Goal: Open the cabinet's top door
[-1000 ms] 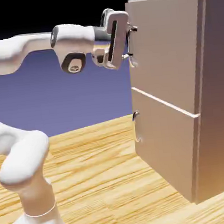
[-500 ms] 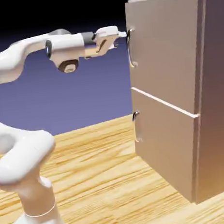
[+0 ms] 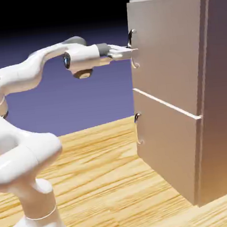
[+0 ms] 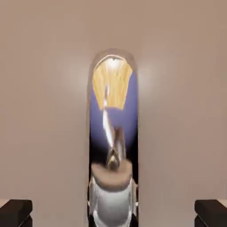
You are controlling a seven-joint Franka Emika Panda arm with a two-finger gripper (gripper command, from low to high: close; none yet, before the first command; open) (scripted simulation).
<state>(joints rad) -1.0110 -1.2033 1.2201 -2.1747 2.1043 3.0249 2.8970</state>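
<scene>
At the top door (image 3: 165, 51) of your cabinet (image 3: 217, 99) | gripper (image 3: 130, 49) level, fingers open around its silver handle (image 4: 113, 133) | door flush.

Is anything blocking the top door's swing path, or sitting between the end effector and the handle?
Nothing visible. The end effector is already at the top door's handle, and the space in front of the cabinet is open.
</scene>
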